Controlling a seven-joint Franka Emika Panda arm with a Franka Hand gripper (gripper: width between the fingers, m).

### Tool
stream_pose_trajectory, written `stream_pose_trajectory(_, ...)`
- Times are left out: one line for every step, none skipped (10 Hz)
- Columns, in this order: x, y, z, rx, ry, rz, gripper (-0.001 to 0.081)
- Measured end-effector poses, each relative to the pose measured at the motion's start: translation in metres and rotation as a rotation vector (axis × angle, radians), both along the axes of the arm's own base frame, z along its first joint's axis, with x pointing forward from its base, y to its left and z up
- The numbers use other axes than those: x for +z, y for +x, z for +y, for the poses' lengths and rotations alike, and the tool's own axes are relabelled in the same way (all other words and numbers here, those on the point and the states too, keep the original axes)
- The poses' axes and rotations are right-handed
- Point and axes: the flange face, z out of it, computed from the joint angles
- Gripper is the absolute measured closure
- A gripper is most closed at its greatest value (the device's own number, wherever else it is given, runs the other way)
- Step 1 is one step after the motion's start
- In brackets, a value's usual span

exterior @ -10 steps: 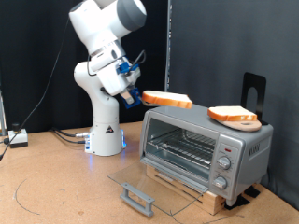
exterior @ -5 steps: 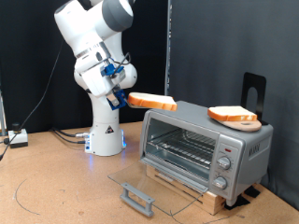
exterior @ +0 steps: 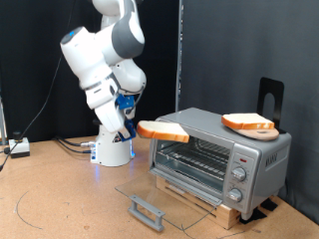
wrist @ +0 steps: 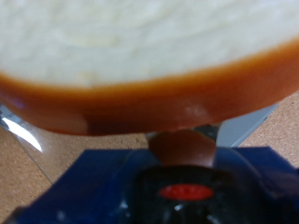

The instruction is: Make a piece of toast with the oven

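My gripper [exterior: 135,126] is shut on the handle of a spatula carrying the piece of toast [exterior: 162,129], a flat slice with a pale face and orange-brown crust, and holds it level in the air just off the oven's left end in the exterior view. The toast fills the wrist view [wrist: 149,65]. The silver oven [exterior: 219,154] stands at the exterior view's right with its glass door [exterior: 164,196] folded down and the wire rack [exterior: 194,154] showing inside. A second slice [exterior: 248,123] lies on the oven's top.
The oven stands on a wooden board [exterior: 199,199] on the brown table. The white robot base [exterior: 113,147] stands behind, with cables [exterior: 70,144] at the exterior view's left. A black stand [exterior: 271,100] rises behind the oven.
The arm has swung down and to the exterior view's left, carrying the toast from above the oven's top to a lower spot beside the oven's open front.
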Motion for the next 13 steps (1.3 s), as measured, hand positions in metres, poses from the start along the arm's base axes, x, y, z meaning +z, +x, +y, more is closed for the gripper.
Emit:
stream_pose_trajectory(-0.012, 0.004, 0.000, 0.017, -0.012, 0.003, 0.0390)
stream_pose_trajectory(-0.022, 0.007, 0.001, 0.031, -0.027, 0.002, 0.0390)
stream_pose_trajectory(-0.031, 0.010, 0.002, 0.043, -0.043, 0.000, 0.0390)
stream_pose_trajectory(-0.040, 0.013, 0.005, 0.060, -0.059, -0.003, 0.0390)
stream_pose_trajectory(-0.048, 0.016, 0.011, 0.081, -0.071, -0.001, 0.0390)
stream_pose_trajectory(-0.054, 0.019, 0.021, 0.104, -0.084, 0.000, 0.0390)
stream_pose_trajectory(-0.059, 0.021, 0.034, 0.127, -0.095, -0.005, 0.0390)
stream_pose_trajectory(-0.063, 0.022, 0.049, 0.148, -0.102, -0.016, 0.0390)
stream_pose_trajectory(-0.065, 0.023, 0.066, 0.170, -0.102, -0.024, 0.0390)
stream_pose_trajectory(-0.067, 0.022, 0.084, 0.190, -0.100, -0.031, 0.0390)
stream_pose_trajectory(-0.068, 0.021, 0.102, 0.208, -0.098, -0.041, 0.0390)
stream_pose_trajectory(-0.069, 0.019, 0.119, 0.225, -0.096, -0.051, 0.0390)
stream_pose_trajectory(-0.068, 0.016, 0.135, 0.245, -0.102, -0.066, 0.0390)
